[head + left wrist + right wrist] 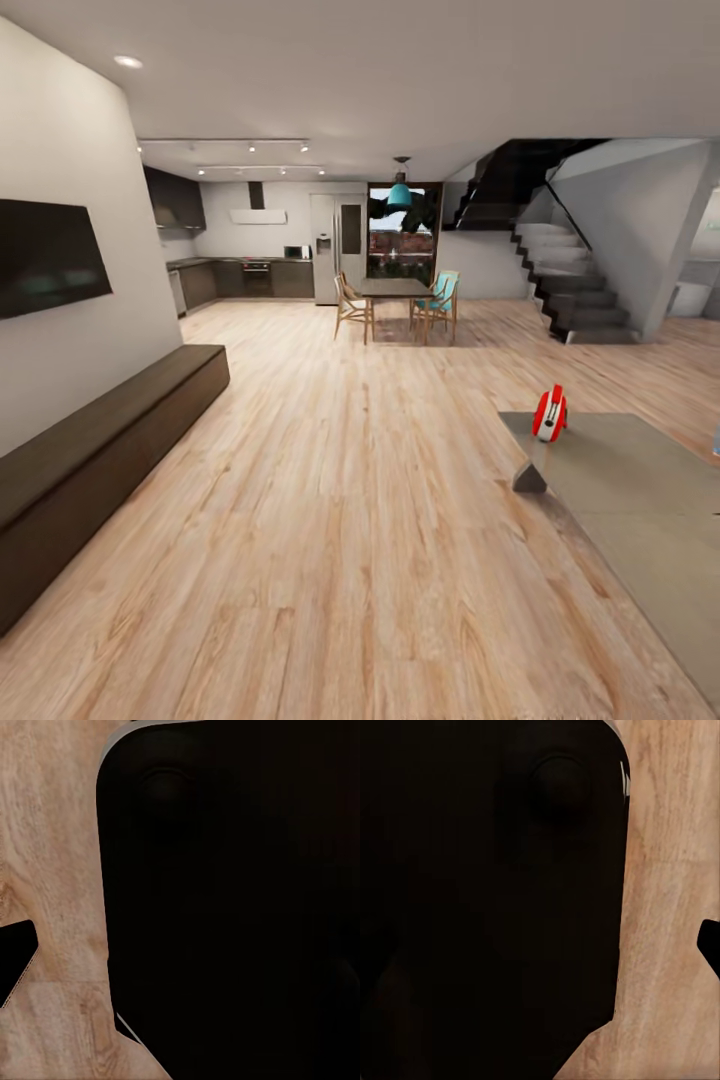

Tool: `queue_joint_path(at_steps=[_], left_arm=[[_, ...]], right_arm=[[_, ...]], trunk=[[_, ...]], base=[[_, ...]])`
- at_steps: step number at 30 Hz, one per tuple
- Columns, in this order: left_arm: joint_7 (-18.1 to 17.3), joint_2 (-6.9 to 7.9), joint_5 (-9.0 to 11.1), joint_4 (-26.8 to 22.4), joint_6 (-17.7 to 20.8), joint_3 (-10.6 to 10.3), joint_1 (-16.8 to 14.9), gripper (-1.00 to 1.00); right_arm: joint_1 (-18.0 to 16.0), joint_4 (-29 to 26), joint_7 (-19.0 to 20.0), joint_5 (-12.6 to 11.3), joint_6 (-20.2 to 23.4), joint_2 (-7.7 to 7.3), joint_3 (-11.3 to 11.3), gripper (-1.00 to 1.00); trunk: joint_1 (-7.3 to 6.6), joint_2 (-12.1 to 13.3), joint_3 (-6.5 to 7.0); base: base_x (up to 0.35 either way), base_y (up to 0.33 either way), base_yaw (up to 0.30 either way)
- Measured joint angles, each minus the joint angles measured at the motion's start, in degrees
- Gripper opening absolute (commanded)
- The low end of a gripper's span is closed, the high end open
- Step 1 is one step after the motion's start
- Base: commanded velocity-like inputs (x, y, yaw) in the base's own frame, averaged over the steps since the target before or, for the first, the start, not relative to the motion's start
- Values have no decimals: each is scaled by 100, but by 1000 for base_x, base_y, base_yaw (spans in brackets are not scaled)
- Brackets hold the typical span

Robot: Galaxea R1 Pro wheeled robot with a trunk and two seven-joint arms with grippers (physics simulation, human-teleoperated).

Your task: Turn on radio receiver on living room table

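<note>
From the head camera, you are in the approach step: the radio receiver point(549, 413) stands upright near the corner of the table point(640, 500), off to your right across the wood floor point(330, 520). Next you need to turn and drive toward it until an arm can reach it. In the left wrist view a dark body blocks most of the frame over floorboards; you cannot tell the finger state. The right wrist view is the same, so its finger state is also unclear.

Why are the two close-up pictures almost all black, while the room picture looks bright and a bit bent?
Both wrist views: a dark unlit robot part sits close to the lens, leaving strips of wood plank floor. Head view: evenly lit, walls bowed by a wide lens, and the small bright-red radio reflects in the glossy grey low table.
</note>
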Motion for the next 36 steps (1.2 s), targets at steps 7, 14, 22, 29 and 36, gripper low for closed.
queue_joint_path(at_steps=[7,14,22,29,36], left_arm=[[0,0,-4,0,0,1,0,100],[0,3,-4,-5,1,-5,0,100],[6,0,-4,-8,5,-7,0,100],[57,0,-4,-9,5,-2,0,100],[74,5,18,-4,41,-10,0,100]], right_arm=[[0,0,0,-1,0,0,0,100],[0,1,0,-9,0,0,-8,100],[-1,0,0,-10,0,0,-9,100],[-1,0,0,-3,0,-15,4,100],[-1,0,0,0,0,-21,9,100]], trunk=[[0,0,0],[0,0,0],[0,0,0],[0,0,0],[0,0,0]], base=[[0,0,-282],[0,0,-282],[0,0,-164],[6,0,-14],[242,6,0]])
